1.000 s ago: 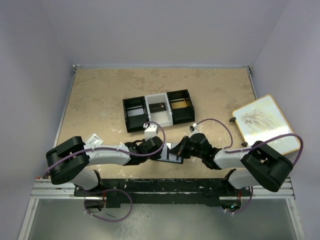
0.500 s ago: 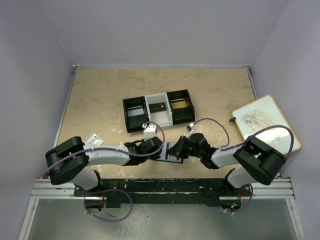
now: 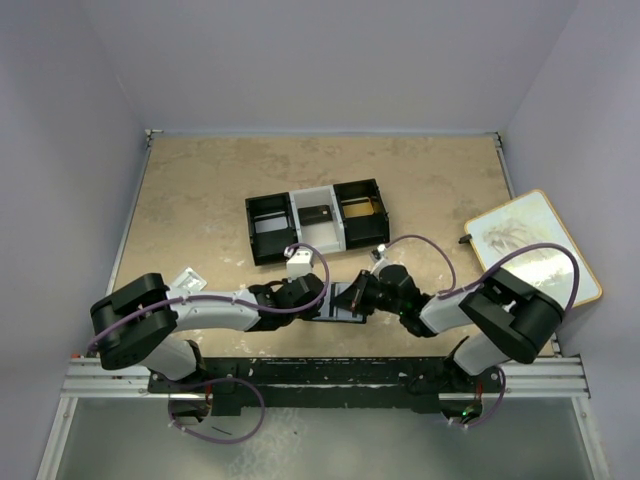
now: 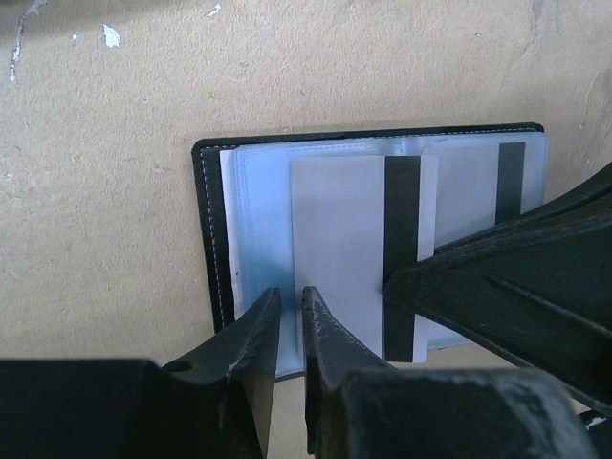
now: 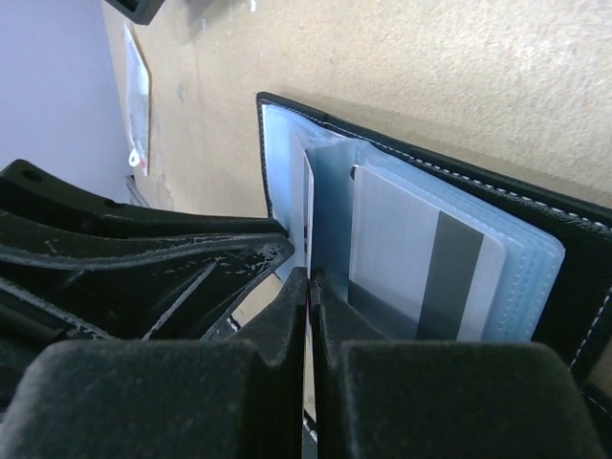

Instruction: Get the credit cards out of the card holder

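Note:
The black card holder (image 3: pixel 343 301) lies open near the table's front edge, its pale-blue sleeves (image 4: pixel 260 206) up. A grey credit card (image 4: pixel 344 249) with a dark stripe sticks partway out of a sleeve. My right gripper (image 5: pixel 308 282) is shut on this card's edge (image 5: pixel 307 196). A second striped card (image 5: pixel 421 258) sits inside a sleeve. My left gripper (image 4: pixel 289 293) pinches a sleeve's near edge, its jaws almost together. Both grippers meet over the holder, the left gripper (image 3: pixel 324 299) on its left and the right gripper (image 3: pixel 359 297) on its right.
A black-and-white three-compartment tray (image 3: pixel 293 216) stands behind, with a dark card (image 3: pixel 318 214) in the middle and a gold one (image 3: pixel 365 207) on the right. A white packet (image 3: pixel 187 278) lies at the left. A drawing board (image 3: pixel 530 245) rests at the right.
My right arm has shifted a little left, closer in on the card holder, and its jaws have closed on the card. The left arm has barely moved.

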